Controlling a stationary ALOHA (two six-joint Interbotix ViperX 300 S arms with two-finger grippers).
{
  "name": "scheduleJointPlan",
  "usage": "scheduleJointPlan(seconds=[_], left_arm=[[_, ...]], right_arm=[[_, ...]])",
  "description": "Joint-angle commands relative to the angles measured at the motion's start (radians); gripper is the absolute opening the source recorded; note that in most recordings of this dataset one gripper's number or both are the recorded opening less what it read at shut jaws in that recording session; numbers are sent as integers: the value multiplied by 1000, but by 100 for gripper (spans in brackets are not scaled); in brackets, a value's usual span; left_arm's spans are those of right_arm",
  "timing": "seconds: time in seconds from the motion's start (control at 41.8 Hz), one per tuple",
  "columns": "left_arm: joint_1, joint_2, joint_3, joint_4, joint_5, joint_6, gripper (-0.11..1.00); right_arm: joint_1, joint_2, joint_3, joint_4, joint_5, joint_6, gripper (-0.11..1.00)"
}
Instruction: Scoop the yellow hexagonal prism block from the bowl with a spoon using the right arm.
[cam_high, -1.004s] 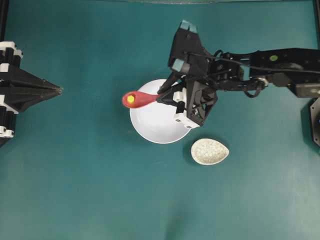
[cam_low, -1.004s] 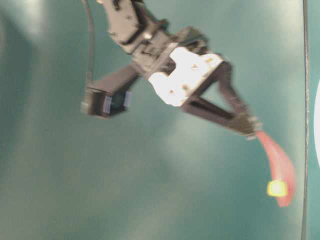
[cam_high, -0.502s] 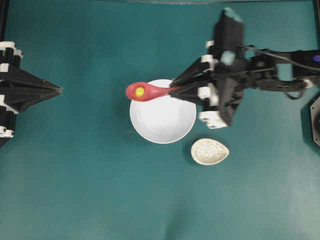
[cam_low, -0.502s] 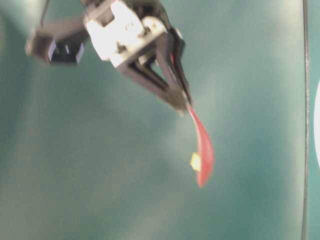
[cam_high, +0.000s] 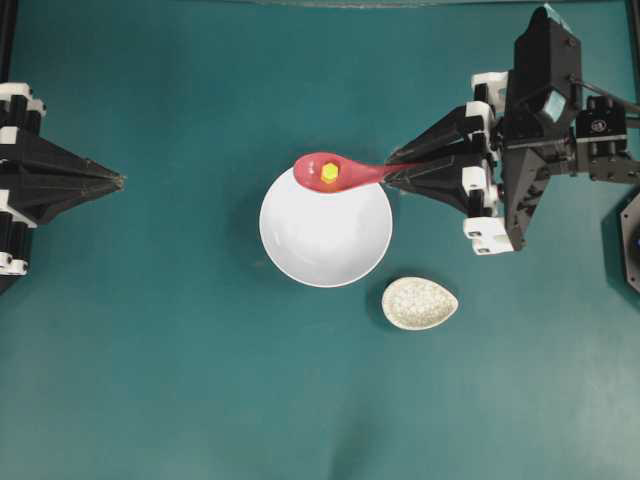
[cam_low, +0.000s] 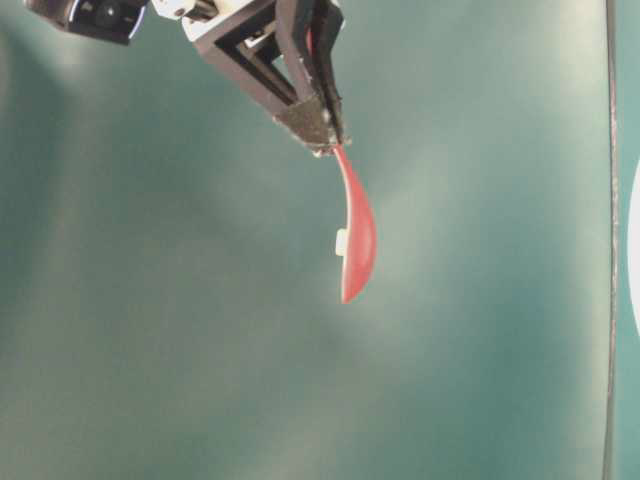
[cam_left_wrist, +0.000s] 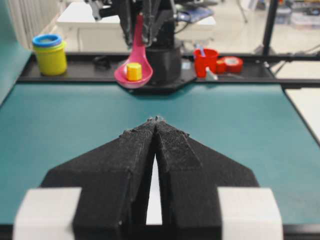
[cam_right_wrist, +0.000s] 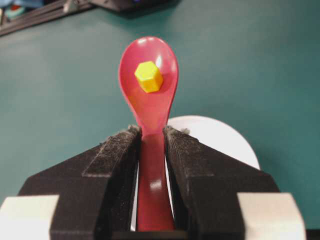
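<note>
Right gripper (cam_high: 392, 177), clamped on the spoon (cam_high: 340, 172) handle, has pulled back right from the bowl's (cam_high: 325, 235) left rim to its far edge, yellow block (cam_high: 329, 172) riding in the scoop: lift looks done.

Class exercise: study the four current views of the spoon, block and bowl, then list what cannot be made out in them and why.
- Bowl: in the right wrist view the right gripper covers most of it; in the table-level view only a white sliver shows at the right edge.
- Yellow block: in the table-level view, a tiny pale nub on the spoon; its shape and colour cannot be read.
- Left gripper: the overhead view's left edge cuts off its arm.
</note>
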Motion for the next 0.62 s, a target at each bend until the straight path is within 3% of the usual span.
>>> scheduleJointPlan(seconds=[0.0, 0.598], left_arm=[[2, 8, -23, 2, -5, -2, 0], [0, 11, -21, 2, -5, -11, 0]], right_arm=[[3, -15, -9, 2, -8, 0, 24], [3, -18, 3, 6, -9, 2, 24]])
